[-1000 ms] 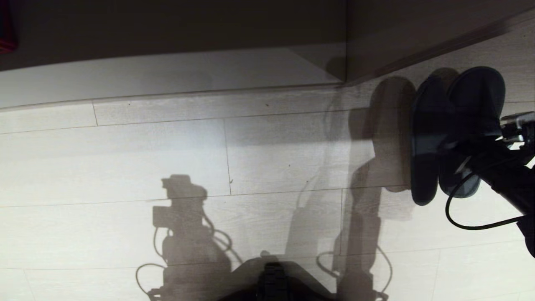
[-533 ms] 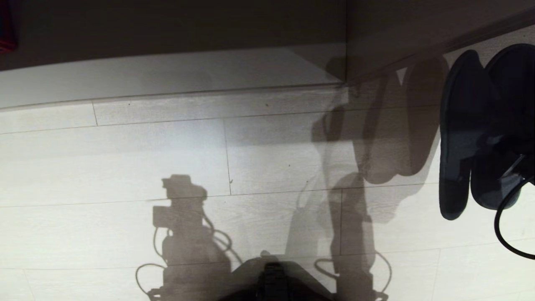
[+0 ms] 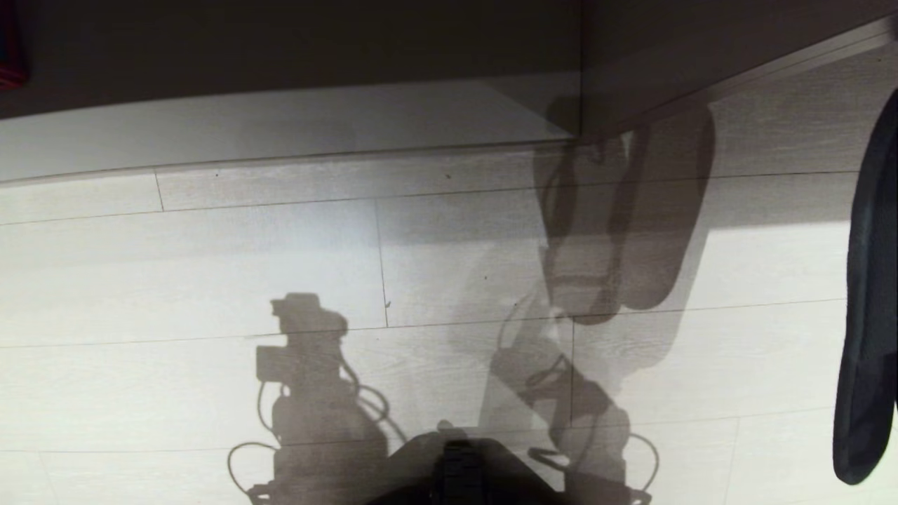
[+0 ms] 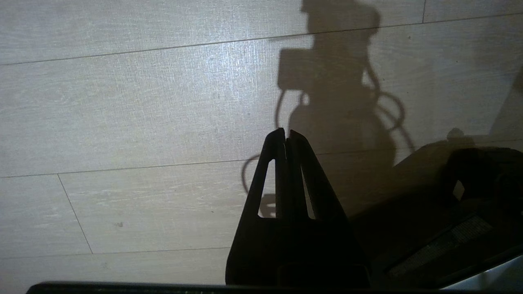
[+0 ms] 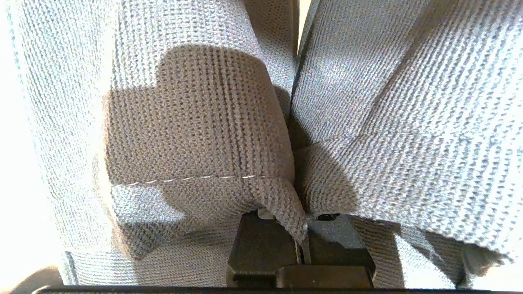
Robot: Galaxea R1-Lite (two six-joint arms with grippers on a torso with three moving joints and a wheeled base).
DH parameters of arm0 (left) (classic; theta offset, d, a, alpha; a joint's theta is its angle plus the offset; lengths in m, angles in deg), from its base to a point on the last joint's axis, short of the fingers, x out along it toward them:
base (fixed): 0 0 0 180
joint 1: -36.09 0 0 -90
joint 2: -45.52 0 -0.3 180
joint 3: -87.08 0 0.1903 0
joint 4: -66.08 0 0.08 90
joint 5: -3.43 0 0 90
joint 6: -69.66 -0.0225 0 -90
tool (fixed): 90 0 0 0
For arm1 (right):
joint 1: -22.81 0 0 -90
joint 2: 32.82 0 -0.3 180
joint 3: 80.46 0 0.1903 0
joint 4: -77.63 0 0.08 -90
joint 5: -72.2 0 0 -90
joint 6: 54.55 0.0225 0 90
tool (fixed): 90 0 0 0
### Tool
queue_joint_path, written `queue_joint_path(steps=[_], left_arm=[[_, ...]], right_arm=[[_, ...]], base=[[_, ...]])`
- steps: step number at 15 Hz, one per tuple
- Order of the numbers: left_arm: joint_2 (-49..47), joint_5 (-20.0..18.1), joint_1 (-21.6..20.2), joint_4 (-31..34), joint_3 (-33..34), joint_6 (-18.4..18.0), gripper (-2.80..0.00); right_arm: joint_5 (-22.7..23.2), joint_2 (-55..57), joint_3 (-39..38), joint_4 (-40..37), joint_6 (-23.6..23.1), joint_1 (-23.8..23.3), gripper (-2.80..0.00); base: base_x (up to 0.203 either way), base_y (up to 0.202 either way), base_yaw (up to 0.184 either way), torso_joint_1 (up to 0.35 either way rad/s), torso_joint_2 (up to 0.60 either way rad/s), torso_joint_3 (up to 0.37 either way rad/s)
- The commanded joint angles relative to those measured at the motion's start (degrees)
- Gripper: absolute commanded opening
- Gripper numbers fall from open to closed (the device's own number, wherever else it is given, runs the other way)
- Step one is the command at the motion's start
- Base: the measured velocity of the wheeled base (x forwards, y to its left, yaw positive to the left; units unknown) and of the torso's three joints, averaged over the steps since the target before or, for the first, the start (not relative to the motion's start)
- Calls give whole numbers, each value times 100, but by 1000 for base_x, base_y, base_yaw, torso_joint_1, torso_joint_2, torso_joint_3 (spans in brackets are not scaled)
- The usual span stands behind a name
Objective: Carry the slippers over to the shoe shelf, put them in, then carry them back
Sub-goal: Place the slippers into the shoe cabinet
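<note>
At the right edge of the head view hangs one dark slipper (image 3: 866,315), raised off the floor; the arm holding it is out of that picture. In the right wrist view the slippers (image 5: 196,122) fill the picture as grey knit fabric, side by side. My right gripper (image 5: 302,243) is shut on the edges of their bands, pinched together between its fingers (image 5: 261,241). The shoe shelf (image 3: 280,130) lies ahead, with a dark inside, a pale base and an upright divider (image 3: 581,84). My left gripper (image 4: 286,139) hangs shut and empty above the floor.
Pale wood-plank floor (image 3: 210,266) stretches between me and the shelf, crossed by shadows of both arms. A grey-beige board (image 3: 701,63) runs off to the far right. My base (image 3: 456,470) shows at the near edge. Something red (image 3: 10,49) sits far left.
My right arm has lifted the slippers up and to the right, almost out of the head view; only one slipper's edge still shows. Their shadow slid left across the floor. The left arm stayed still.
</note>
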Motion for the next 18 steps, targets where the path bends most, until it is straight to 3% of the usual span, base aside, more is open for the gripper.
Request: queue_joint_path(steps=[1,2,5,10,11,14,18], left_arm=[[2,0,-2,-1,0,2,-280],[2,0,-2,-1,0,10,-280],[1,0,-2,-1,0,28,-280],[2,0,-2,-1,0,37,-280],[-6,0,-2,-1,0,37,-280],[-3,0,-2,-1,0,46,-280],[2,0,-2,-1,0,46,-280]], right_arm=[[337,-1394,87,-1182,-17,71,-280],[501,-1644,184,-1731,-26,136,-280],[623,-1814,399,-2211,-63,978,-280],[460,-3029,-219,-2779,-183,1377,-280],[311,-3285,-353,-2962,-204,1501,-280],[-865,-3524,-1161,-2828,-404,1583,-280],[-1381,-4180,-2283,-2472,-303,1552,-280]], base=[[0,0,0,0,0,0],[0,0,0,0,0,0],[0,0,0,0,0,0],[0,0,0,0,0,0],[0,0,0,0,0,0],[0,0,0,0,0,0],[0,0,0,0,0,0]])
